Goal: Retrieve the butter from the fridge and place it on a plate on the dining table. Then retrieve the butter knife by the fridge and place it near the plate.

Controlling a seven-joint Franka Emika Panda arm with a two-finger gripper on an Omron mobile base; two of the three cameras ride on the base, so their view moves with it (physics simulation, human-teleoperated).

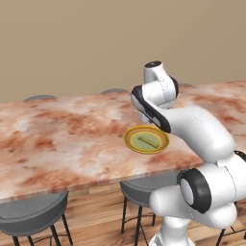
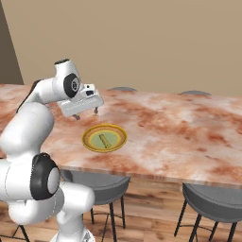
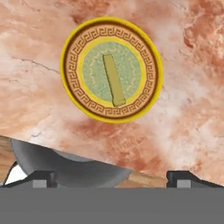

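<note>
Your pincer (image 2: 86,114) is wide open and holds nothing. It hangs in the air above the dining table (image 2: 179,127), just left of the plate and a little higher than it. In the hand view, you see its two dark tips (image 3: 43,179) far apart at the bottom, with the plate well beyond them.

Look to the right of the pincer and you find the plate (image 2: 104,138). It is round, with a yellow rim and a pale green middle. It sits flat on the table, near the edge closest to you. The butter (image 3: 113,80) lies on the plate, across its green middle. It is a thin, pale yellow stick, much shorter than the plate is wide. Nothing touches it.

The table top is reddish-brown and white, like marble. Round grey stools (image 2: 212,201) stand under its near edge. More stool tops peek over the far edge.
</note>
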